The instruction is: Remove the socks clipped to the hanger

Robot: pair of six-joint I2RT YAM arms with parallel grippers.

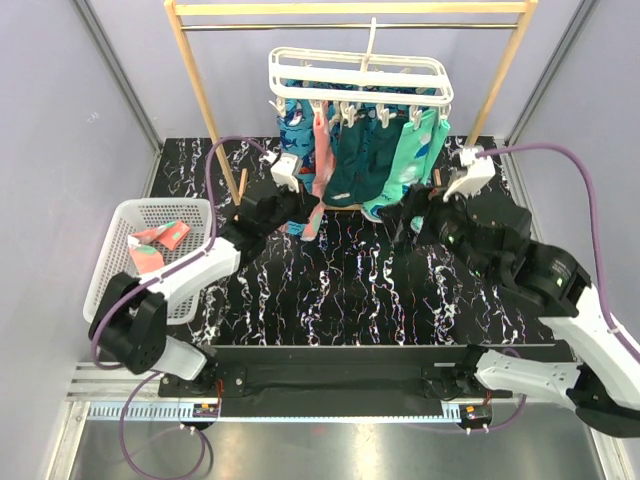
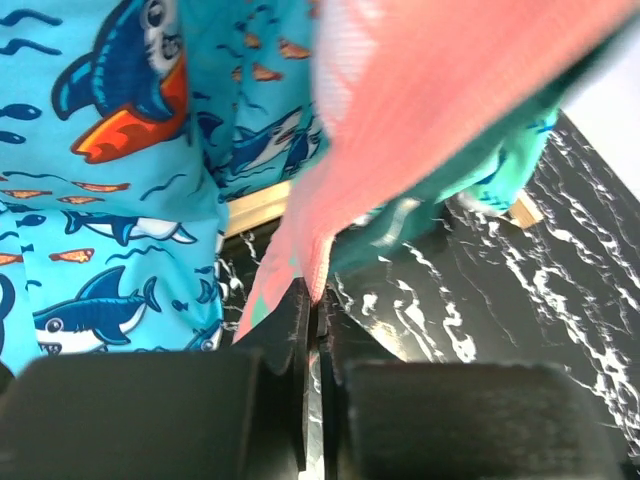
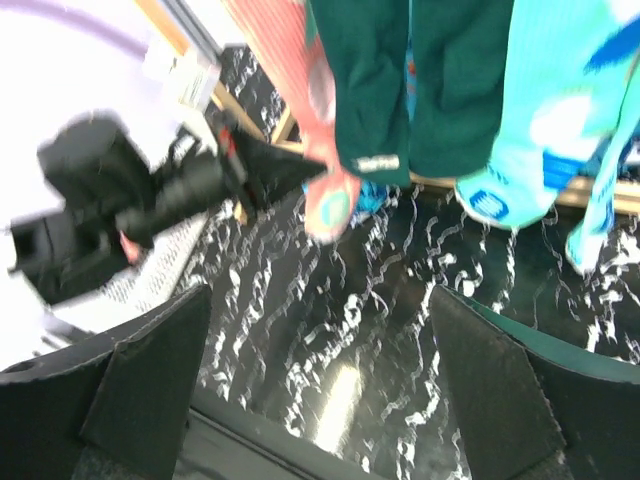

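Note:
The white hanger (image 1: 360,72) hangs from the metal rod, with socks clipped under it: bright blue shark-print (image 1: 293,125), coral-pink (image 1: 321,165), dark teal (image 1: 355,165) and mint-green (image 1: 418,148). My left gripper (image 1: 306,208) is shut on the lower part of the coral-pink sock (image 2: 420,100), pinched at the jaw tips (image 2: 316,298); the blue shark sock (image 2: 100,150) hangs just left of it. My right gripper (image 1: 408,215) stands open below the mint-green sock (image 3: 560,110) and dark teal sock (image 3: 410,80), with nothing between its fingers (image 3: 318,300).
A white mesh basket (image 1: 110,250) at the left holds coral and mint fabric (image 1: 160,240). The wooden stand's posts (image 1: 200,95) rise at the back of the black marbled table (image 1: 350,290). Grey walls close in both sides.

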